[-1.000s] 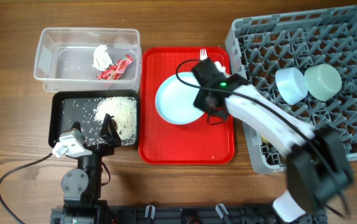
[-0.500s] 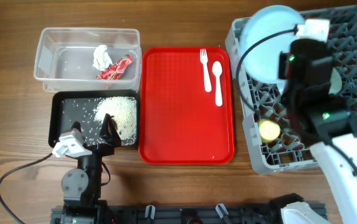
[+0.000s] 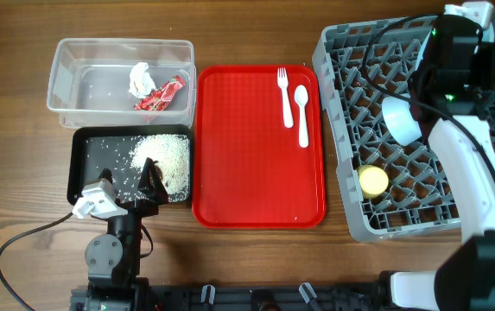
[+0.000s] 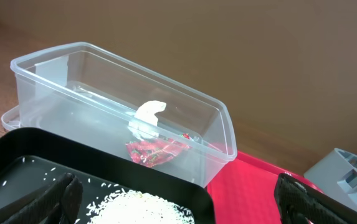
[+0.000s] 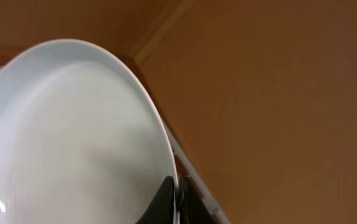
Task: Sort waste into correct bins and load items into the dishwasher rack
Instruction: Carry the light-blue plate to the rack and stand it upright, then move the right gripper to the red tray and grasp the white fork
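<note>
Red tray [image 3: 247, 164] carries one white fork [image 3: 284, 91] and one white spoon [image 3: 301, 117].

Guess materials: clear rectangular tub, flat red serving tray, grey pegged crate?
Clear rectangular tub: likely thin glossy plastic; see-through walls, glare.
Flat red serving tray: probably moulded plastic, fairly matte; uniform colour, raised rim.
Grey pegged crate: likely rigid moulded plastic, dull; uniform peg lattice.
</note>
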Robot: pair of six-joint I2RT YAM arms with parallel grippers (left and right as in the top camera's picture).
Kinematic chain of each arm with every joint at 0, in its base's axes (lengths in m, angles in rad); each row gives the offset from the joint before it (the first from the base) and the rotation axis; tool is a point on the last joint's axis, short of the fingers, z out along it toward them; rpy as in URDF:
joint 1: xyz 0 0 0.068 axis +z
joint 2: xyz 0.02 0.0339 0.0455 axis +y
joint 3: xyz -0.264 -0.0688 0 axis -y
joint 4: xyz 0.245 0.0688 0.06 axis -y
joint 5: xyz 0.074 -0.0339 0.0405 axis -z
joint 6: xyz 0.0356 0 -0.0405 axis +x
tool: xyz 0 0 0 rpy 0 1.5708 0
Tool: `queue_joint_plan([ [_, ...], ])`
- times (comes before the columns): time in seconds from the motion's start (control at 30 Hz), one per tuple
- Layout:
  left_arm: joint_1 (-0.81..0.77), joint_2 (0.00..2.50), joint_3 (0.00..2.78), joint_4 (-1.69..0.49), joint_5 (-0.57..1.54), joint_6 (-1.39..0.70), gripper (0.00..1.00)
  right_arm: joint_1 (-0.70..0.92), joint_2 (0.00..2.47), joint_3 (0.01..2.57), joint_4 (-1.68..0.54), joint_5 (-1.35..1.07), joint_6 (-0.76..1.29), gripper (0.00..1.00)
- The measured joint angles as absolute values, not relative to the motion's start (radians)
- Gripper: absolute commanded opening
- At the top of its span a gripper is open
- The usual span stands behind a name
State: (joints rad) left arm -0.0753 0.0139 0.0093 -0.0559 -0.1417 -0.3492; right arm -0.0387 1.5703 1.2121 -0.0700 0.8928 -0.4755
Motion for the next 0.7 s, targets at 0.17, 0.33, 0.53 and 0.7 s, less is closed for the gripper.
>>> queue_joint_plan([
  [0.17, -0.075, 0.014, 0.009, -0.056, -0.142, -0.349, 1.00, -0.038, 1.658, 1.212, 0.055, 0.862, -0.724, 0.04],
  [0.33, -0.075, 0.014, 0.009, -0.056, -0.142, -0.349, 1.00, -0.025, 1.711, 1.212, 0.106, 0.819, -0.854, 0.07],
  [0.53, -0.075, 0.014, 0.009, -0.056, -0.142, -0.349, 1.00, 0.022, 1.715, 1.212, 0.171, 0.809, -0.850, 0.80],
  [0.7, -0.075, 0.014, 0.009, -0.056, -0.142, -0.349, 1.00, 0.070, 1.703, 1.212, 0.160, 0.808, -0.759, 0.88],
])
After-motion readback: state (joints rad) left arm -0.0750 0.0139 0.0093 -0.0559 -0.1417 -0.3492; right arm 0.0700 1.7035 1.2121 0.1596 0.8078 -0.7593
